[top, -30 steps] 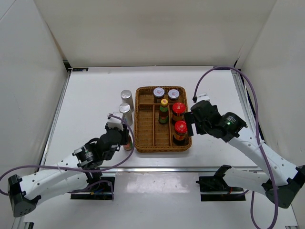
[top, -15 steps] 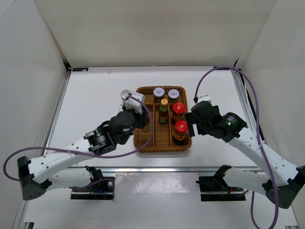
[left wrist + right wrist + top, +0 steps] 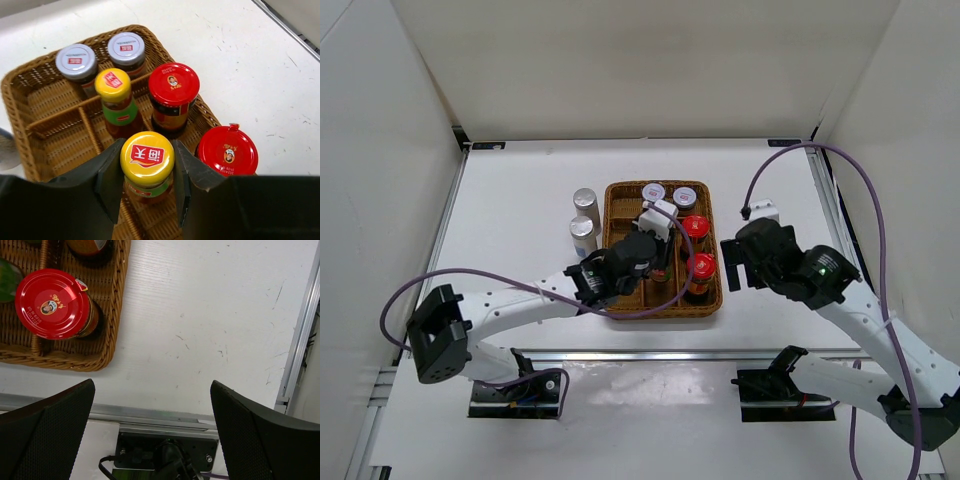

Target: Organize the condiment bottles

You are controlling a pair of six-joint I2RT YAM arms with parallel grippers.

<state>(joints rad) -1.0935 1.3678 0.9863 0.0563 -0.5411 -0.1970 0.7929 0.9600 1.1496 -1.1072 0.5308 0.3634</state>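
Note:
My left gripper (image 3: 146,176) is shut on a yellow-capped, green-labelled bottle (image 3: 147,156), upright over the wicker tray's (image 3: 15,100) middle lane; in the top view this gripper (image 3: 658,258) hides it. Just beyond stands a matching yellow-capped bottle (image 3: 113,85). Two grey-lidded jars (image 3: 76,61) (image 3: 126,48) fill the tray's far end. Two red-lidded jars (image 3: 173,84) (image 3: 228,150) stand in the right lane. Two silver-capped shakers (image 3: 584,200) (image 3: 583,235) stand on the table left of the tray (image 3: 616,300). My right gripper (image 3: 730,262) is open with nothing in it, right of the tray beside the near red-lidded jar (image 3: 50,302).
The tray's near right corner (image 3: 75,360) lies left of my right gripper (image 3: 152,432). A metal rail (image 3: 300,340) borders the table on the right and another (image 3: 165,412) runs along the near edge. White walls enclose the table.
My left arm carried the yellow-capped bottle from the table left of the tray to above the tray's middle lane. The right arm drew back slightly to the right, still open.

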